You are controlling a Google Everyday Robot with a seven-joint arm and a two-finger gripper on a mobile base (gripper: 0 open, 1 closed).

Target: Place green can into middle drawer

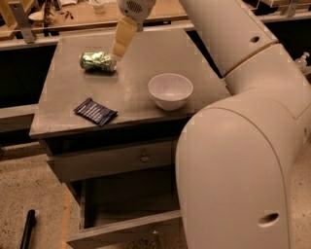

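The green can (97, 62) lies on its side at the back left of the grey cabinet top (131, 92). My gripper (120, 44) hangs just to the right of the can, close to its right end, above the top. The middle drawer (121, 214) is pulled open below the closed drawer front with a round knob (144, 157); what shows of its inside is bare. My large cream arm (243, 146) covers the right side of the cabinet and the drawer's right part.
A white bowl (170, 90) stands at the right of the cabinet top. A dark blue packet (95, 111) lies at the front left. A black bar (26, 228) lies on the floor at the left. A wooden bench (73, 14) runs behind.
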